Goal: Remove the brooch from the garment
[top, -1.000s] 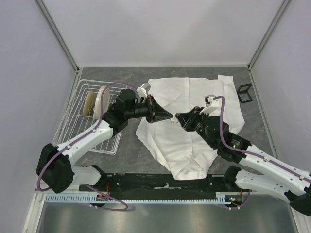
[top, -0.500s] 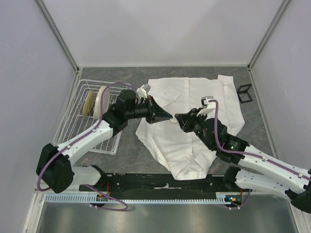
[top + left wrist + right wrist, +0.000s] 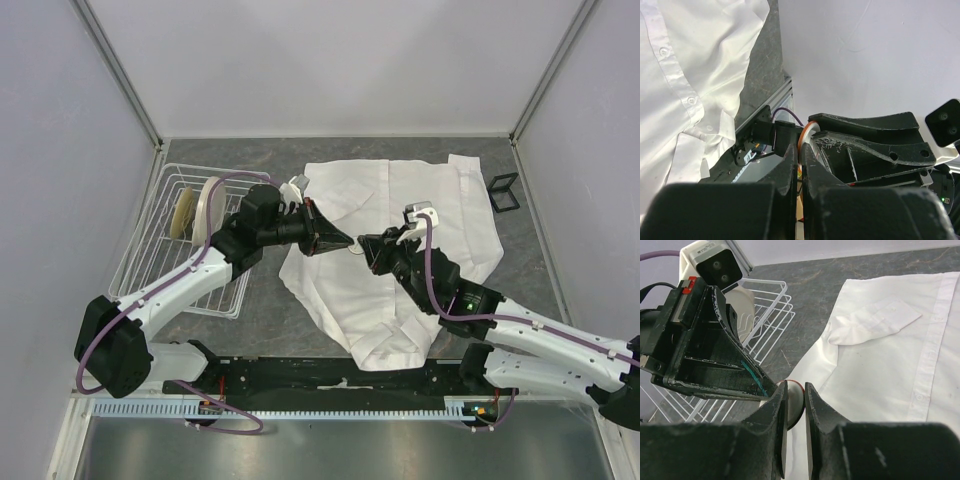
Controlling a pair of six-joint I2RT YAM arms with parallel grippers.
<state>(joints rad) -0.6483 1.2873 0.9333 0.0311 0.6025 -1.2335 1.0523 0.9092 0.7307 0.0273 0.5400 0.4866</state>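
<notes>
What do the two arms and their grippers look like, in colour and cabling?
The left arm and right arm have white links with black joints. The left gripper and right gripper are black, with tapering fingers. A purple cable runs along each arm.

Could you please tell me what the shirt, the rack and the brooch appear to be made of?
The shirt looks like thin woven cloth, matte white: it wrinkles and folds softly. The rack seems coated metal wire: thin white rods. The brooch is a stiff-looking disc, pale face, reddish rim; metal or plastic, I cannot tell.
</notes>
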